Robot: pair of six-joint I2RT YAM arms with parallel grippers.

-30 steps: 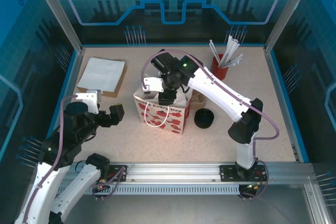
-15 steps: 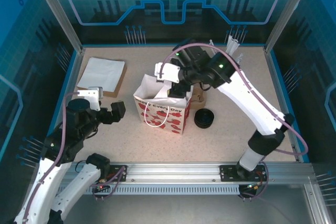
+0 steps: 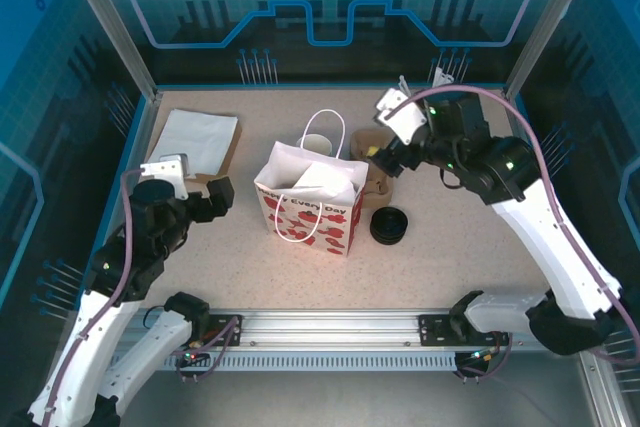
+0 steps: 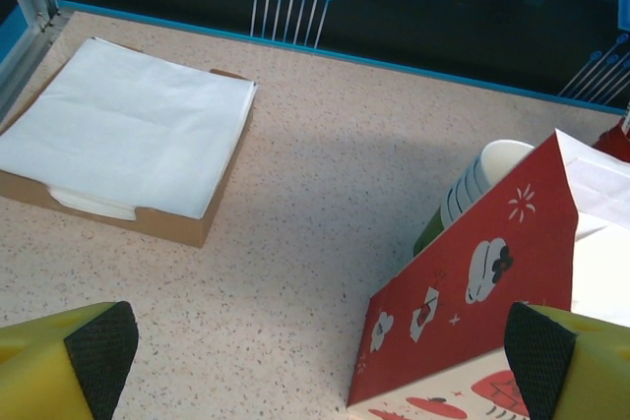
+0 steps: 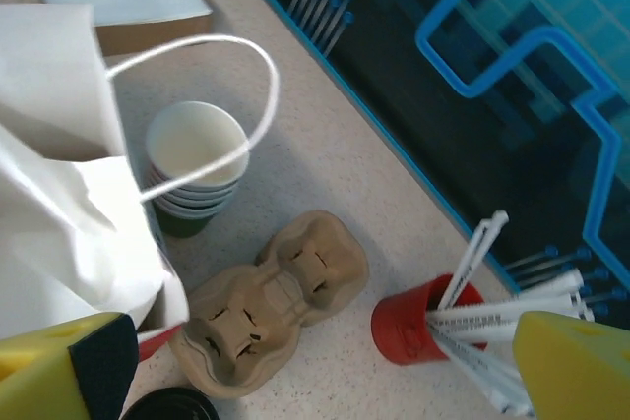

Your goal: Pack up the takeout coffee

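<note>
My right gripper (image 5: 322, 363) hangs with its yellow fingers spread wide and nothing between them, above a brown cardboard cup carrier (image 5: 266, 307). Just left of it stands a red-and-white paper gift bag (image 3: 310, 212), its mouth open to crumpled white paper. I cannot tell where the takeout coffee is, or how it looks. A stack of lidless cups (image 5: 195, 159) stands behind the bag. My left gripper (image 4: 320, 356) is also wide and empty, high over the table (image 3: 450, 237) left of the bag.
</note>
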